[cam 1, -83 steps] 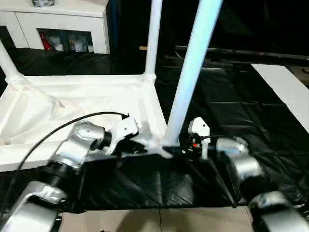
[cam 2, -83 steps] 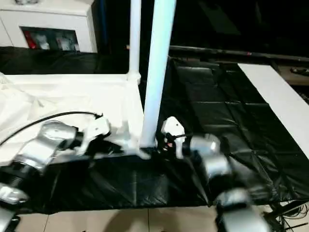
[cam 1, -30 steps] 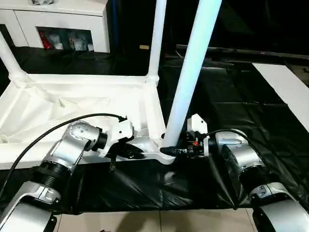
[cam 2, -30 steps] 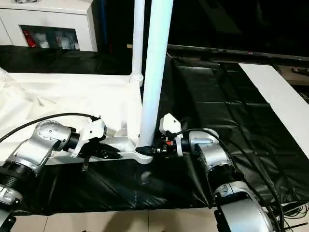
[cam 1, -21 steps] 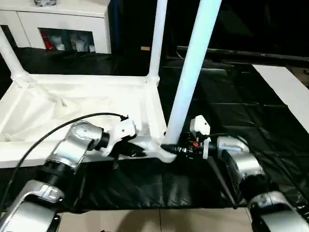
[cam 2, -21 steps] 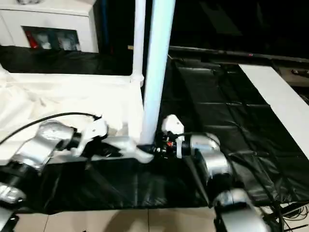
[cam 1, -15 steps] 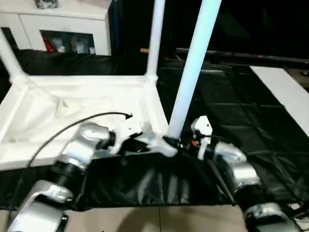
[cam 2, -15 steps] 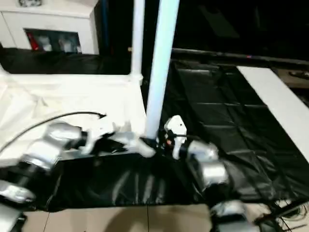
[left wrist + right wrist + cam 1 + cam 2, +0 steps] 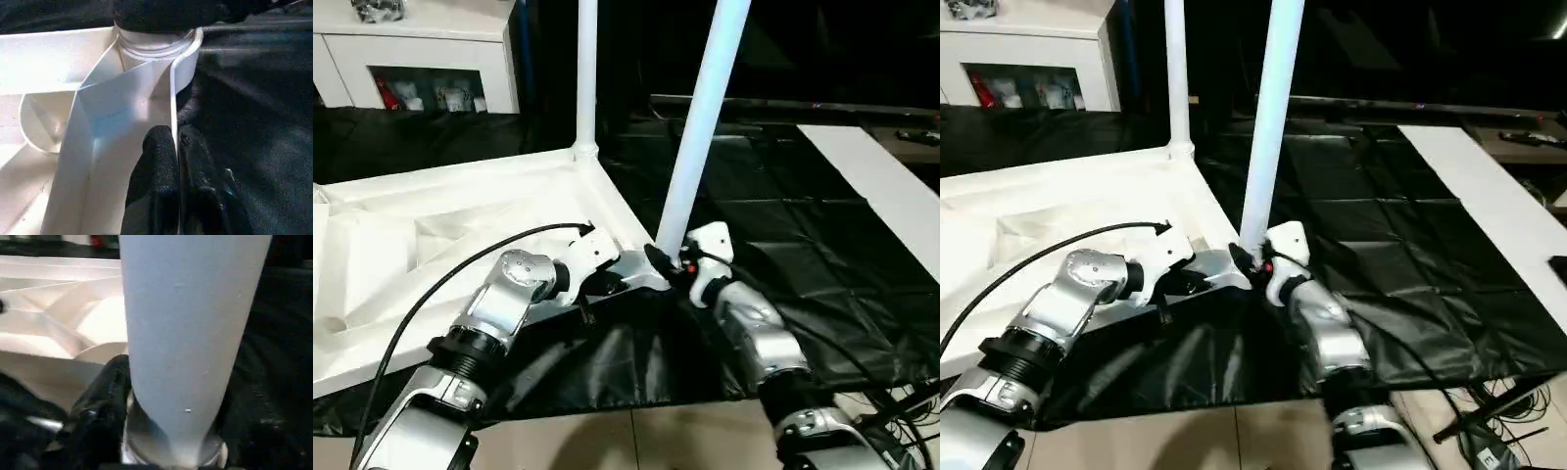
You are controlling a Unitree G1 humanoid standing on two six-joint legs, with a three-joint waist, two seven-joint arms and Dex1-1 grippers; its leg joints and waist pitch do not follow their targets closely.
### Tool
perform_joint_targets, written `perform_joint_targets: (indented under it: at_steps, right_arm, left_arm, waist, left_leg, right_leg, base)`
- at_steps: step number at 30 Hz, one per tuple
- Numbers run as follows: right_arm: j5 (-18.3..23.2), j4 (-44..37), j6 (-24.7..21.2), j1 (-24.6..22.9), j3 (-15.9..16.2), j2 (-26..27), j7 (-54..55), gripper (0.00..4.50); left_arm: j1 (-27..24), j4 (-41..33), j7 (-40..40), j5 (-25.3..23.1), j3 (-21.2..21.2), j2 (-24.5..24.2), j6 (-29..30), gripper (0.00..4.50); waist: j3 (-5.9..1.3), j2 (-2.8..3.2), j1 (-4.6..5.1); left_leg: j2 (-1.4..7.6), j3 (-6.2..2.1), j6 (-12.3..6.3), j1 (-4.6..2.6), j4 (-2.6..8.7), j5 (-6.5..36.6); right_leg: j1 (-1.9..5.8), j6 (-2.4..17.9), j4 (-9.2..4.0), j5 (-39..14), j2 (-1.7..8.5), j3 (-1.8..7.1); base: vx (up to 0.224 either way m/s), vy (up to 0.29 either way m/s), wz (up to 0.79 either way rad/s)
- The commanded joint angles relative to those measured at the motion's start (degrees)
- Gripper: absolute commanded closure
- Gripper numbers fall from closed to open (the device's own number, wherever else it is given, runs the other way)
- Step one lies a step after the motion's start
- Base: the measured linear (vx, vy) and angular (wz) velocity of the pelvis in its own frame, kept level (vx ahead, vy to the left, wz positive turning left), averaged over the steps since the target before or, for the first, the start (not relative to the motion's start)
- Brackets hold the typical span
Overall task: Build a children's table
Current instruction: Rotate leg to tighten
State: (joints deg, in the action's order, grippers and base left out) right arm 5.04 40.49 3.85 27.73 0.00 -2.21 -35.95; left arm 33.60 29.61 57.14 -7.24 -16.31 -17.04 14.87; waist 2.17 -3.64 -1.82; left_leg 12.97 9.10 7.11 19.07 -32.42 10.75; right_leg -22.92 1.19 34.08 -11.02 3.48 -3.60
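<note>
We see the white top (image 9: 460, 225) lying upside down on the black-covered bench (image 9: 783, 215), filling the left half of the head view, with one leg (image 9: 586, 69) standing in its far corner at upper centre and a second leg (image 9: 700, 117) rising from the near corner socket (image 9: 651, 269) in the middle of the frame. Our main worry is that this near leg may not be fully seated: if our right claw (image 9: 677, 262) lets go or pushes sideways, the tall leg could tilt or pop out of the socket. That corner also sits close to the bench's front edge, toward the lower middle of the frame, so a hard push could slide or tip the top off it. Our left claw (image 9: 177, 161) is pressed together on the thin rim of the top just beside the socket, one finger on each side of the wall, as the left wrist view shows at lower centre; if that pinch slips, the top loses its brace. Our right claw stands partly apart around the base of the near leg, with one black finger (image 9: 105, 396) lying against the leg's flared foot at lower left of the right wrist view. We cannot tell whether it is gripping the leg firmly or merely cradling it.
</note>
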Motion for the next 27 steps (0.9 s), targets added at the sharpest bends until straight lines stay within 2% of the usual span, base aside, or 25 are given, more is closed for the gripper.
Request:
perform_joint_targets:
  at_steps: [1,2,4,5,6,8,9,10,11,12,14,17,20,27]
  right_arm:
    - [0.3,-1.1,-1.3,0.2,4.5,-0.4,-7.9,1.67]
    - [0.2,-1.0,-1.2,0.4,5.2,-2.1,-10.8,1.42]
    - [0.1,-0.4,-0.9,1.0,6.0,-4.5,-14.8,1.42]
    - [0.1,0.6,0.0,1.8,7.0,-7.2,-20.4,1.42]
    - [0.1,0.7,0.1,1.9,7.0,-7.3,-20.7,1.42]
    - [0.0,1.1,0.4,2.3,7.3,-8.3,-23.2,1.42]
    - [0.0,1.8,0.6,2.9,7.4,-9.3,-25.8,1.42]
    - [0.2,2.3,0.5,3.4,7.7,-10.1,-28.0,1.42]
    - [0.3,2.7,0.5,3.9,7.9,-10.8,-30.0,1.42]
    - [0.3,2.7,0.5,4.0,8.0,-10.9,-30.3,1.42]
    - [0.1,3.5,1.0,4.6,8.0,-11.4,-31.2,1.77]
    - [0.4,5.3,0.9,6.2,7.9,-12.1,-34.0,1.77]
    - [0.4,6.9,1.3,7.3,8.6,-12.6,-36.1,1.99]
    - [-0.2,8.6,2.2,8.0,9.6,-12.1,-38.2,2.02]
  left_arm:
    - [-1.1,-1.0,3.5,2.5,-2.5,1.1,-2.0,4.5]
    - [-1.3,-1.2,4.7,2.9,-2.3,0.2,-2.5,4.5]
    - [-1.7,-1.6,7.0,3.7,-2.1,-1.3,-3.4,4.5]
    - [-1.8,-1.8,9.7,4.3,-2.1,-3.0,-4.7,4.5]
    - [-1.8,-1.8,9.9,4.3,-2.1,-3.1,-4.8,4.5]
    - [-1.8,-1.7,11.0,4.5,-2.0,-3.7,-5.0,4.5]
    - [-1.8,-1.7,12.6,4.8,-1.8,-4.4,-5.2,4.5]
    - [-1.9,-1.9,14.1,5.1,-1.9,-5.0,-5.3,4.5]
    - [-2.0,-2.0,15.6,5.4,-2.1,-5.6,-5.5,4.5]
    - [-2.0,-2.0,15.8,5.4,-2.1,-5.6,-5.5,4.5]
    - [-2.1,-2.1,17.1,5.2,-2.5,-6.3,-6.7,4.5]
    - [-2.0,-2.0,19.5,6.1,-2.9,-7.3,-6.8,4.5]
    - [-1.6,-1.6,20.9,6.4,-3.3,-8.0,-7.4,4.5]
    - [-0.7,0.1,21.7,5.7,-3.3,-8.5,-8.3,4.5]
  waist:
    - [-2.4,0.54,-0.15]
    - [-2.52,0.54,-0.27]
    - [-2.71,0.33,-0.32]
    - [-2.97,0.18,-0.36]
    - [-2.97,0.18,-0.36]
    - [-3.09,0.36,-0.66]
    - [-3.1,0.23,-0.83]
    - [-3.12,0.24,-0.83]
    - [-3.11,0.26,-0.89]
    - [-3.13,0.21,-0.88]
    - [-3.05,0.33,-1.04]
    - [-2.83,0.17,-1.41]
    - [-2.7,0.36,-1.54]
    - [-2.82,0.17,-1.66]
  left_leg:
    - [0.18,0.41,-2.36,0.55,4.19,18.2]
    - [0.24,0.54,-2.64,0.53,4.06,16.7]
    - [0.29,0.71,-3.13,0.63,3.85,14.8]
    - [0.15,0.95,-3.98,0.8,3.53,12.2]
    - [0.15,0.95,-3.98,0.8,3.53,12.2]
    - [0.18,1.18,-4.79,0.75,3.31,8.7]
    - [0.27,1.21,-4.77,0.85,3.3,7.1]
    - [0.25,1.25,-4.73,0.98,3.25,6.6]
    - [0.33,1.32,-4.67,0.79,3.19,6.9]
    - [0.32,1.42,-4.79,0.69,3.13,7.0]
    - [0.43,1.51,-4.67,0.51,3.23,7.5]
    - [0.61,1.59,-3.63,0.33,3.36,9.3]
    - [0.71,1.58,-2.71,0.19,3.39,11.2]
    - [0.63,1.58,-2.39,0.37,3.25,10.0]
  right_leg:
    - [2.14,8.0,-4.9,-20.5,3.66,2.44]
    - [2.2,8.6,-4.73,-19.3,3.65,2.45]
    - [2.37,9.8,-4.4,-16.5,3.61,2.5]
    - [2.6,11.2,-3.88,-12.6,3.58,2.55]
    - [2.6,11.2,-3.88,-12.6,3.58,2.55]
    - [2.69,12.9,-3.25,-7.3,3.51,2.59]
    - [2.95,13.5,-2.92,-5.0,3.46,2.51]
    - [3.04,13.8,-2.68,-4.1,3.45,2.51]
    - [2.99,14.2,-2.54,-3.5,3.37,2.46]
    - [2.97,14.4,-2.51,-3.2,3.34,2.47]
    - [2.93,14.7,-2.51,-3.6,3.42,2.48]
    - [2.8,13.9,-2.8,-7.0,3.52,2.48]
    - [2.63,13.2,-3.05,-10.4,3.52,2.45]
    - [2.76,12.8,-2.76,-9.5,3.46,2.48]
  base:
    - [0.0,0.0,0.0]
    - [0.0,0.0,0.0]
    - [0.06,-0.024,0.03]
    - [0.064,-0.027,0.04]
    - [0.061,-0.033,0.03]
    - [0.055,-0.033,0.03]
    - [0.0,0.0,0.0]
    - [0.0,0.0,0.0]
    - [0.0,0.0,0.0]
    - [0.0,0.0,0.0]
    - [0.0,0.0,0.0]
    - [0.0,0.0,0.0]
    - [0.0,0.0,0.0]
    - [0.0,0.0,0.0]
